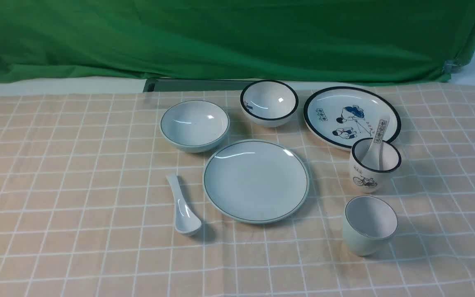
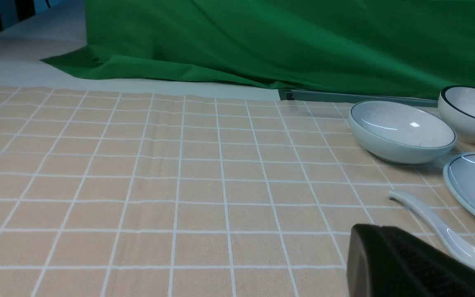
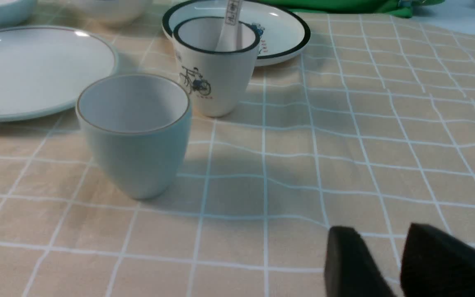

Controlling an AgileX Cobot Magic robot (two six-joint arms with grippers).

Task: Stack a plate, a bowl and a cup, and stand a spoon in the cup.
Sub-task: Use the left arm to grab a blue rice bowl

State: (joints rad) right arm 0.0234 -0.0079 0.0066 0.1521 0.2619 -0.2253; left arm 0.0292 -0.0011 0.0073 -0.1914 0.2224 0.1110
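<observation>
**Clerk:** Where is the task ware sitting?

**Inspector:** All of it is resting unstacked on the counter (image 1: 76, 173), on a checked cloth. The pale blue-green plate (image 1: 256, 181) is lying flat at the centre. The pale blue-green bowl (image 1: 194, 125) is sitting upright behind it to the left, so close that I cannot tell whether the rims are touching. The plain white spoon (image 1: 183, 205) is lying just beside the plate's left edge, apart from it, with its handle pointing away from the robot. The pale blue-green cup (image 1: 369, 225) is standing upright and empty to the plate's right, clear of it.

**Clerk:** And the other pieces?

**Inspector:** The bicycle cup (image 1: 373, 165) is standing just behind the pale cup, and the lettered spoon (image 1: 375, 144) is leaning inside it. The cartoon plate (image 1: 351, 115) is lying behind that. The black-rimmed bowl (image 1: 269, 102) is sitting between the cartoon plate and the pale bowl.

**Clerk:** The tools?

**Inspector:** The right tool (image 3: 382, 235) is hovering low near the pale cup, with its fingers parted by a narrow gap and gripping nothing. The left tool (image 2: 386, 255) is showing its dark fingers near the plain spoon, and it is shut.
</observation>
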